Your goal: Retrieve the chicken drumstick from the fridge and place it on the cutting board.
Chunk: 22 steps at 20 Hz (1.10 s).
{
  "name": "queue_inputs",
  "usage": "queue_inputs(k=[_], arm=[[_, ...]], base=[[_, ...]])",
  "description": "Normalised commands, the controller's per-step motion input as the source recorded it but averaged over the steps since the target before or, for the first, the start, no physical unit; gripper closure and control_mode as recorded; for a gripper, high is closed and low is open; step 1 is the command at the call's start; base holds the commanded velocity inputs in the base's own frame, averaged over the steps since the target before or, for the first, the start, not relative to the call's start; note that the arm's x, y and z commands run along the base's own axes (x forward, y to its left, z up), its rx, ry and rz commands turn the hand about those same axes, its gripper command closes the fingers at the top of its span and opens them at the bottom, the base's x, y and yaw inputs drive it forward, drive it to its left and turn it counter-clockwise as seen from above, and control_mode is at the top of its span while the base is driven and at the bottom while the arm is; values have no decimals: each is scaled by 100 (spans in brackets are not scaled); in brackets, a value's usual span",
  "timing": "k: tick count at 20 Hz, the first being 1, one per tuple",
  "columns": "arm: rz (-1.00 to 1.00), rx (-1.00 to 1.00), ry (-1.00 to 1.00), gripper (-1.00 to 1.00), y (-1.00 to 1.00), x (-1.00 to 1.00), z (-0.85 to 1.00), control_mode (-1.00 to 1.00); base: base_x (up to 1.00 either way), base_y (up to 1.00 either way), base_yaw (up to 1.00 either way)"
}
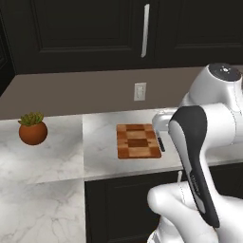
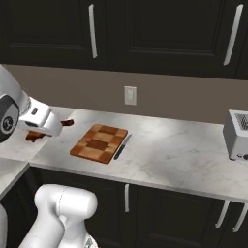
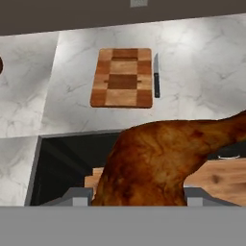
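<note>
Your gripper [image 3: 137, 204] is clamped on the chicken drumstick [image 3: 158, 161], held in the air short of the counter's front edge, with the cutting board [image 3: 122, 78] lying ahead near that edge. You risk dropping the meat early, onto the marble or down the cabinet fronts, if you release before it is over the board. A knife [image 3: 156, 77] lies just beside the board's right edge, so a low sweep could knock it.

The counter [image 2: 174, 150] is grey-veined marble under black cabinets [image 2: 145, 29]. A potted plant [image 1: 32, 128] sits towards its left end, a toaster [image 2: 237, 134] towards its right, and a wall socket [image 2: 130, 95] above the board.
</note>
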Motion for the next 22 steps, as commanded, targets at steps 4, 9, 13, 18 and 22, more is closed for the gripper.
queue_inputs(k=[4, 9, 13, 18, 22], arm=[[-9, 0, -5, 100, 0, 13, -62, -100], [-4, 0, -7, 100, 0, 34, -66, -100], [0, 0, 6, 100, -3, 51, -61, -100], [2, 0, 4, 100, -6, 82, -21, -100], [2, 0, 0, 100, -11, 100, -11, -100]], base=[[0, 0, 0], [0, 0, 0], [0, 0, 0], [0, 0, 0], [0, 0, 0]])
